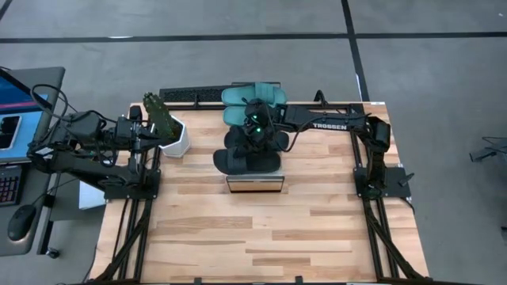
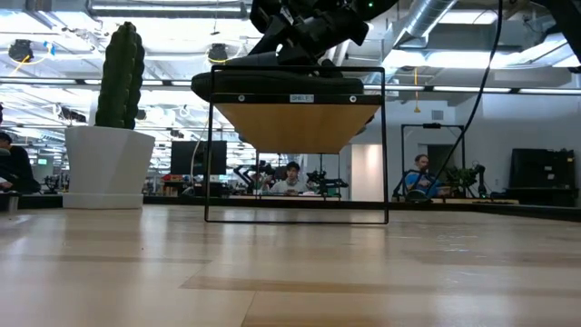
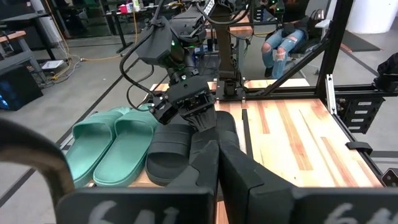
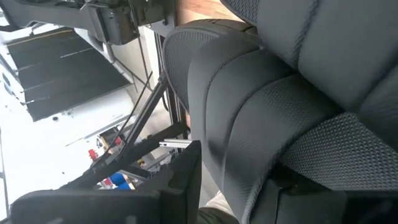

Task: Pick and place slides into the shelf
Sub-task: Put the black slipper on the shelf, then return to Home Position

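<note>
**Right claw at the black slides on the shelf**

Ribbed black rubber fills the right wrist view, a black slide pressed close against that arm's own fingers; whether those fingers are clenched on it or released cannot be told from any view. From above, the right gripper sits over the shelf at mid-table, directly above the two black slides lying side by side on the plank top; the two teal slides lie just behind them, toward the table's far edge, also side by side. From table height the shelf stands on a thin dark wire frame, the black slides on top and the right gripper down onto them. The left wrist view shows the teal slides beside a black slide, with the right gripper touching the black pair. The left gripper waits at the table's left edge, beside a white pot holding a cactus; its fingers are shut.
</note>
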Action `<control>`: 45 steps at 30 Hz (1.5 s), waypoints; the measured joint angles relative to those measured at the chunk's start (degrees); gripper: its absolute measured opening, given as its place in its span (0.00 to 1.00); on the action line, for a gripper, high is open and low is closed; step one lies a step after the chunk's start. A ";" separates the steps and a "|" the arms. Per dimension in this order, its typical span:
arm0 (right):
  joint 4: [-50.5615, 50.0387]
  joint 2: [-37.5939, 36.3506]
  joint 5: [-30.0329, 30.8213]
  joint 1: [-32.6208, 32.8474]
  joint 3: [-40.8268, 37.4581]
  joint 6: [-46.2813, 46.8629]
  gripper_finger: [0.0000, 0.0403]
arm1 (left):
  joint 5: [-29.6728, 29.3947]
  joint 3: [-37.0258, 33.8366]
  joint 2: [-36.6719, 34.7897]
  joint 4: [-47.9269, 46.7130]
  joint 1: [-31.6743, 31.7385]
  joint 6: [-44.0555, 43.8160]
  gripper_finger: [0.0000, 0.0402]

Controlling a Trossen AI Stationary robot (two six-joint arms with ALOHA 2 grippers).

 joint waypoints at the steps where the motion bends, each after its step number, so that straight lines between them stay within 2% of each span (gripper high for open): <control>1: 0.00 0.00 0.00 0.00 0.00 -0.02 0.23 | 0.00 0.00 0.00 0.00 0.00 0.00 0.00; 20: -2.07 -0.57 -4.32 0.00 0.09 0.76 0.23 | -0.01 0.00 0.00 -0.70 0.02 -0.20 0.00; 36: -9.72 -1.26 -2.15 -0.33 0.07 -2.15 0.23 | 1.09 0.00 0.00 -0.80 0.00 -0.22 0.00; 45: -15.65 -5.87 5.11 -2.16 0.04 -6.15 0.23 | 0.64 0.02 0.00 -1.18 0.02 -0.20 0.00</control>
